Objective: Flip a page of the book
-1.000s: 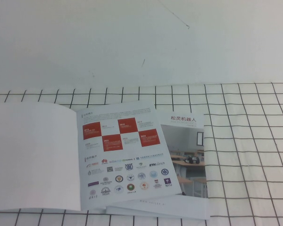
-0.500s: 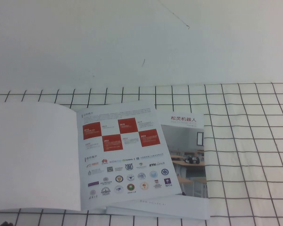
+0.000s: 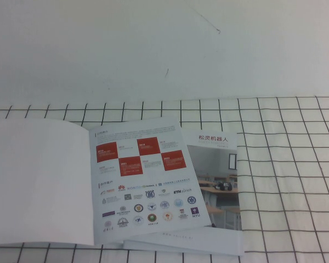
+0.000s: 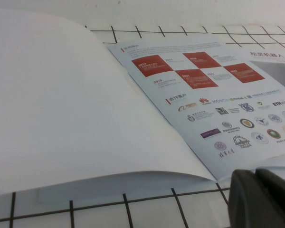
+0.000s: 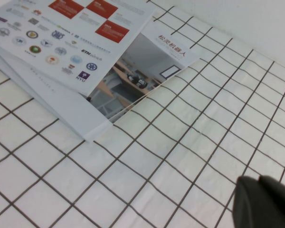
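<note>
The book point(image 3: 142, 181) lies open; its page point(image 3: 41, 183) rests white-side up beside the red squares. Left gripper point(image 4: 263, 197) and right gripper point(image 5: 263, 202) hover nearby, finger state unclear.

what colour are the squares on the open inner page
Red squares on the book's white page; clearest in the left wrist view.

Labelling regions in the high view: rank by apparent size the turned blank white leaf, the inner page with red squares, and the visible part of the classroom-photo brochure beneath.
1. Blank white leaf
2. Red-squares page
3. Classroom-photo brochure, mostly covered

Neither hand shows in that view.
</note>
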Controlling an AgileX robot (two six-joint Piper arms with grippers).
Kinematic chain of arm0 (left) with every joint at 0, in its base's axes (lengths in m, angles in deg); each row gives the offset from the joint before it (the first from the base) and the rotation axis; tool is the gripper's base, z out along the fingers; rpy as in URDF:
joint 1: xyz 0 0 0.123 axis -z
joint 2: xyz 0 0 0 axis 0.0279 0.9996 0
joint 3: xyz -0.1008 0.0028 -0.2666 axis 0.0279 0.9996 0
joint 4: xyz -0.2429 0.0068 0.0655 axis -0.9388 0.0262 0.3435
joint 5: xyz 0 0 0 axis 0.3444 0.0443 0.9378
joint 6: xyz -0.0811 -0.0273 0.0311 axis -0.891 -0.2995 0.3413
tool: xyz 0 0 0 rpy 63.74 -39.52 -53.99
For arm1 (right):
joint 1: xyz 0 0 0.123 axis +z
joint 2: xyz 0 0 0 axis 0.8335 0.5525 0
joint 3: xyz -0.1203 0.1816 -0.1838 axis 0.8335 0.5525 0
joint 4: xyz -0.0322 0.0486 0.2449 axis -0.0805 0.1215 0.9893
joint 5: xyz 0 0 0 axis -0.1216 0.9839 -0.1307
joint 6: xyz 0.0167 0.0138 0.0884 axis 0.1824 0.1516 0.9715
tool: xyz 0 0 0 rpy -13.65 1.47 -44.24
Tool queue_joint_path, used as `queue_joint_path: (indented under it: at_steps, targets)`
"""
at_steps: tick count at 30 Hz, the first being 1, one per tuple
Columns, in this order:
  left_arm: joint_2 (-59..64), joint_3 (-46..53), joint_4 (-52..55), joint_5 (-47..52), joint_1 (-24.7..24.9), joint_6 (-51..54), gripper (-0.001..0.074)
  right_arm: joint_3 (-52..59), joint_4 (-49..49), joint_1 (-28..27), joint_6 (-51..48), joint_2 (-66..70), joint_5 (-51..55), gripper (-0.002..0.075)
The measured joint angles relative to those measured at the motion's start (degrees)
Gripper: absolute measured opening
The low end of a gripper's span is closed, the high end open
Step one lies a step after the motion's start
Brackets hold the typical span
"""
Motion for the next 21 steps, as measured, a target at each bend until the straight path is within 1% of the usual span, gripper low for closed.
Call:
queue_joint_path:
  at_steps: [12, 17, 21]
  targets:
    - [0.00, 0.00, 0.00, 0.00, 0.00, 0.00, -0.0003, 0.00, -0.41, 0.00, -0.34, 0.00, 0.00, 0.0000]
    - [0.00, 0.00, -0.03, 0.00, 0.00, 0.00, -0.0003, 0.00, -5.39, -3.20, -6.12, -0.03, 0.00, 0.0000]
    - [0.00, 0.00, -0.03, 0.00, 0.00, 0.00, -0.0003, 0.05, -9.15, -6.93, -6.40, -0.03, -2.53, 0.0000]
